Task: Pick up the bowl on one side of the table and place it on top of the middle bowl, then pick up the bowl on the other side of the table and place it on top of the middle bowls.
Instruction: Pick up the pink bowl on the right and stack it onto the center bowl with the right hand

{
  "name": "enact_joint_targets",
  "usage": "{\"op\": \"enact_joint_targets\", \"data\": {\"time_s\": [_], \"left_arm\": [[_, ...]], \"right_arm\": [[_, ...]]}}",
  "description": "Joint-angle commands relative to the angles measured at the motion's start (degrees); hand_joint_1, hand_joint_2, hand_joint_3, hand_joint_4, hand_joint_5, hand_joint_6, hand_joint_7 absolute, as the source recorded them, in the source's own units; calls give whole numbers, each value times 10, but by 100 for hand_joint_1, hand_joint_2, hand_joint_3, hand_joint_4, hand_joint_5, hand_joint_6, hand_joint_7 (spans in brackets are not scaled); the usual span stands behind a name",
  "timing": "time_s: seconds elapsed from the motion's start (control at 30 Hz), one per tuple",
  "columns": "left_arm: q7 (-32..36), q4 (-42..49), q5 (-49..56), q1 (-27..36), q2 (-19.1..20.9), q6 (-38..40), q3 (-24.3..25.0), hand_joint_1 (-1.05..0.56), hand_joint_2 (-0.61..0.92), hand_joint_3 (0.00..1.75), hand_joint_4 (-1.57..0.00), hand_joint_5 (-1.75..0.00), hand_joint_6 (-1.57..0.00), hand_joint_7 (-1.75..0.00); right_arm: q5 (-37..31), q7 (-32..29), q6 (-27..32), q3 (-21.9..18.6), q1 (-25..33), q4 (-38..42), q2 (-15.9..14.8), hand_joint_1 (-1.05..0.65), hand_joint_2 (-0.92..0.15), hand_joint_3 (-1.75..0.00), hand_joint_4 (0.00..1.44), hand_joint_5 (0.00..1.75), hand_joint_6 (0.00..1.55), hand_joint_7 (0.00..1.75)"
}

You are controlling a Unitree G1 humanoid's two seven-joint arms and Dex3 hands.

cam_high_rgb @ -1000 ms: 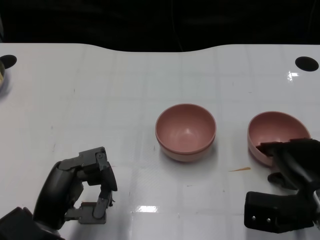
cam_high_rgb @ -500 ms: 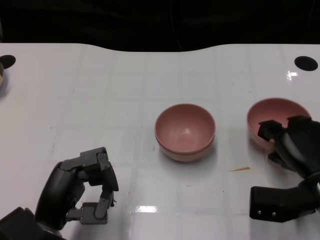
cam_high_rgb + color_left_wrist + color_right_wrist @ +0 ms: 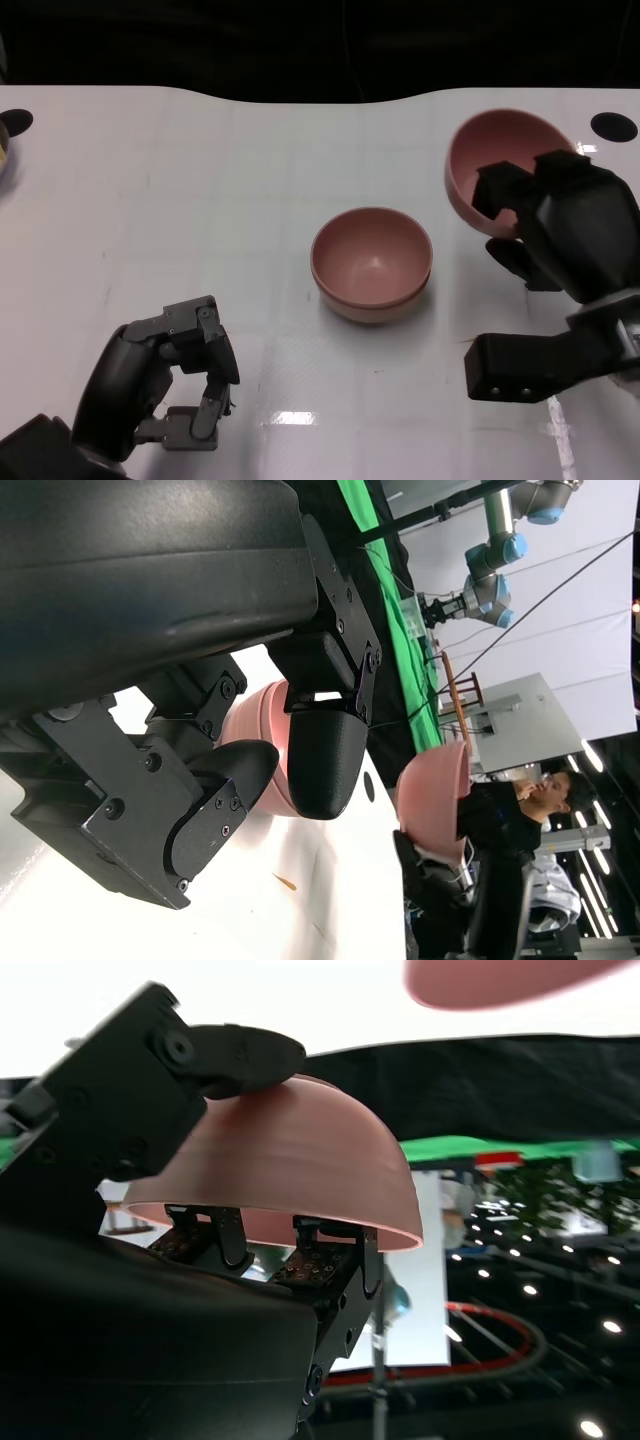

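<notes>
The right hand (image 3: pixel 560 215) grips a tilted bowl (image 3: pixel 490 165) by its rim above the table's (image 3: pixel 200 200) far right edge, well apart from the middle bowl (image 3: pixel 371 262), so it may slip or land askew; the left hand (image 3: pixel 165 375), curled, holds nothing.

Middle bowl (image 3: pixel 371 264) stands on the table (image 3: pixel 200 200); side bowl (image 3: pixel 495 170) sits raised and tilted to its right and behind, in the right hand (image 3: pixel 560 225); left hand (image 3: pixel 175 375) lies to its left and nearer.
</notes>
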Motion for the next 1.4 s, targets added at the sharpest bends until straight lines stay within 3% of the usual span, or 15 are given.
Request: {"op": "enact_joint_targets", "data": {"time_s": [0.03, 0.2, 0.53, 0.63, 0.67, 0.7, 0.73, 0.83, 0.97, 1.03, 1.1, 1.13, 1.23, 1.27, 1.4], "left_arm": [[-1, -7, 3, 3, 5, 6, 1, -4, 36, 149, -95, -175, -83, -162], [-9, -2, -1, 2, 6, -2, 0, -3, 36, 148, -95, -175, -83, -161], [-15, -2, 2, 5, 4, -7, -4, -3, 37, 146, -95, -175, -83, -160], [-16, -1, 1, 5, 3, -10, -7, -2, 38, 146, -96, -175, -84, -160], [-16, 0, 1, 5, 2, -12, -8, -1, 38, 146, -96, -175, -84, -160], [-15, 1, 2, 5, 1, -12, -9, -1, 38, 145, -96, -175, -84, -159], [-13, 0, 4, 6, 1, -13, -9, -1, 38, 145, -96, -175, -84, -159], [-10, -5, 7, 7, 0, -10, -11, -2, 39, 145, -95, -175, -85, -159], [-7, -10, 13, 9, 0, -8, -13, -2, 38, 144, -94, -175, -84, -158], [-4, -11, 18, 9, -1, -10, -13, -2, 38, 144, -94, -175, -85, -159], [-3, -12, 20, 9, -2, -10, -13, -2, 38, 144, -94, -175, -85, -159], [-3, -13, 21, 10, -3, -9, -14, -2, 38, 144, -94, -175, -85, -159], [-3, -15, 23, 10, -5, -7, -13, -2, 38, 145, -94, -175, -85, -160], [-2, -16, 23, 10, -5, -6, -13, -2, 38, 145, -94, -175, -84, -160], [-2, -17, 24, 11, -6, -4, -13, -2, 38, 145, -94, -175, -84, -160]], "right_arm": [[16, 27, -2, -3, -3, -31, 11, -13, -27, -125, 102, 175, 83, 160], [14, 52, -13, 10, -18, -33, 34, -14, -27, -130, 101, 175, 80, 167], [16, 101, -62, 48, -70, 26, 65, -13, -32, -110, 97, 175, 83, 155], [10, 111, -68, 62, -85, 57, 73, -14, -38, -101, 96, 175, 77, 162], [8, 112, -68, 66, -89, 65, 76, -17, -43, -86, 96, 175, 82, 144], [6, 110, -68, 70, -92, 75, 78, -20, -54, -56, 97, 175, 93, 108], [2, 106, -68, 75, -96, 88, 81, -22, -62, -38, 97, 175, 101, 90], [-5, 93, -70, 84, -104, 119, 85, -22, -75, -17, 98, 175, 87, 130], [1, 97, -84, 88, -107, 141, 83, -23, -77, -9, 95, 175, 86, 122], [14, 121, -90, 85, -107, 140, 80, -20, -81, -5, 87, 160, 94, 83], [22, 147, -90, 83, -107, 135, 76, -25, -85, -4, 84, 118, 92, 37], [27, 158, -89, 82, -106, 132, 74, -27, -87, -4, 83, 102, 91, 24], [37, 183, -85, 79, -105, 123, 71, -32, -89, -3, 81, 63, 87, 5], [39, 192, -84, 79, -105, 120, 69, -39, -91, -7, 72, 49, 78, 2], [43, 205, -82, 77, -103, 112, 67, -44, -92, -10, 67, 38, 72, 0]]}}
